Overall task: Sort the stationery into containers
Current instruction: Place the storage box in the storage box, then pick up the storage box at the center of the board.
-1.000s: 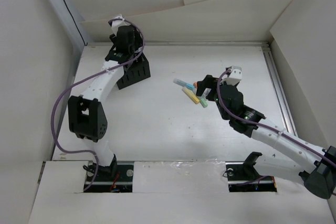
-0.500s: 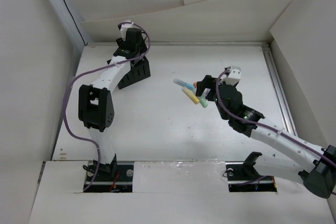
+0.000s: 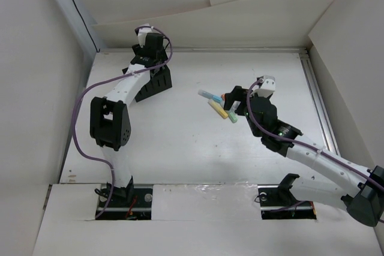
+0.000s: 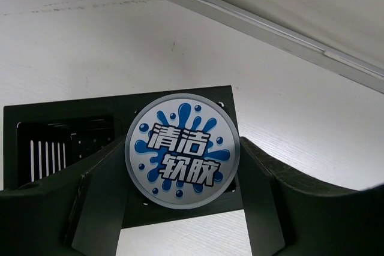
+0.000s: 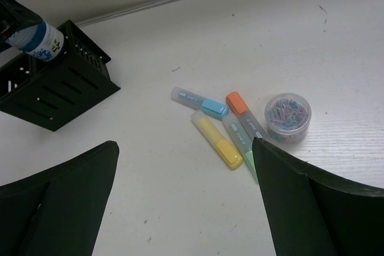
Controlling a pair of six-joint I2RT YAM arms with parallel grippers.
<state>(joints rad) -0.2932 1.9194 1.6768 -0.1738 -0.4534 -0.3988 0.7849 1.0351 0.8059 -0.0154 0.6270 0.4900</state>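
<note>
While the left gripper (image 4: pixel 182 155) pinches the round white cylinder (image 4: pixel 182 145) by its sides, it hangs just over the black organizer (image 4: pixel 60 115). Right gripper (image 5: pixel 183 148) is spread wide and empty above four pastel markers (image 5: pixel 217 139), which lie beside a tub of clips (image 5: pixel 288 116).

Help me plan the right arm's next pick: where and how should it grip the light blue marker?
Probably grip the light blue marker across its grey barrel, away from the blue end, coming down from above. It lies flat, so only its long sides are free, and the blue end sits close to the yellow marker.
</note>
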